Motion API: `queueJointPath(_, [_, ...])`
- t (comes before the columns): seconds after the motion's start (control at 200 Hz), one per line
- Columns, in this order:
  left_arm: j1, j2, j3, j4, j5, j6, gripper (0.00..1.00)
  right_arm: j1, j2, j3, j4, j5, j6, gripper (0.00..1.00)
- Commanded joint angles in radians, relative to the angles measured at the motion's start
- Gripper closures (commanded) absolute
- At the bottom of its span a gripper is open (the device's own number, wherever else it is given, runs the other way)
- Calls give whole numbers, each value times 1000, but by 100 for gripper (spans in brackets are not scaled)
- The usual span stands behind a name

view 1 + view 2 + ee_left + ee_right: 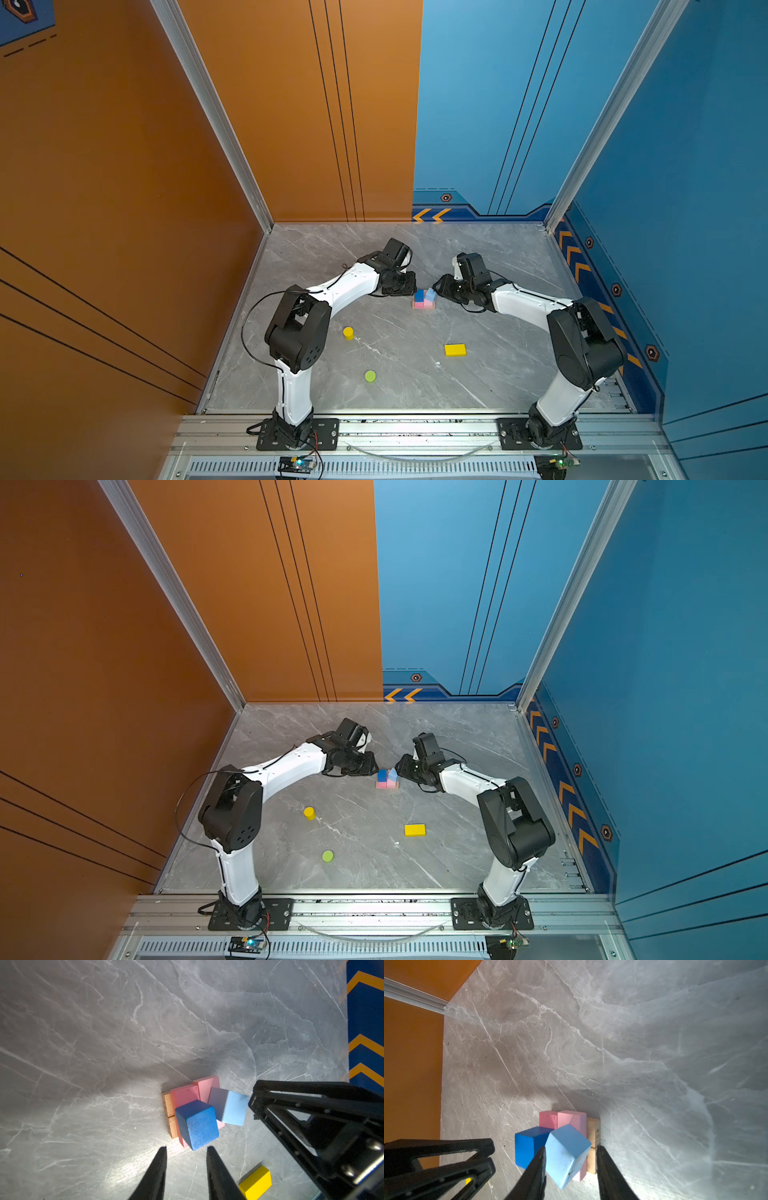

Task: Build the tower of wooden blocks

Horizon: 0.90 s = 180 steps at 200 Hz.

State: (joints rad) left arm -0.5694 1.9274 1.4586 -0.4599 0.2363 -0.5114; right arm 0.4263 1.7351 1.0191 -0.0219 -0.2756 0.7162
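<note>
R claw (pixel 571 1147) open, jaws either side of the tilted lt-blue cube (pixel 566 1155) w/ a gap showing on one side, so no grip. The cube sits on pink bars (pixel 571 1120) over tan planks (pixel 592 1132), w/ the dark-blue cube (pixel 529 1147) right beside it. L claw (pixel 187 1147) faces it across the stack, open & empty, tips just short of the dark-blue cube, while loose yellow brick (pixel 455 350), yellow cyl (pixel 348 333) & lime-green cyl (pixel 370 376) lie well apart on table (pixel 511 257), nearer the arm bases than both claws.
</note>
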Motion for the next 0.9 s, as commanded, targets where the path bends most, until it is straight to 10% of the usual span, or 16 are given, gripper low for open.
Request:
queueJointPath(0.0, [2, 24, -4, 4, 31, -12, 66, 8, 13, 29, 15, -20, 15, 61])
queueJointPath(0.896, [-13, 69, 31, 10, 59, -22, 68, 20, 53, 47, 31, -49, 26, 67])
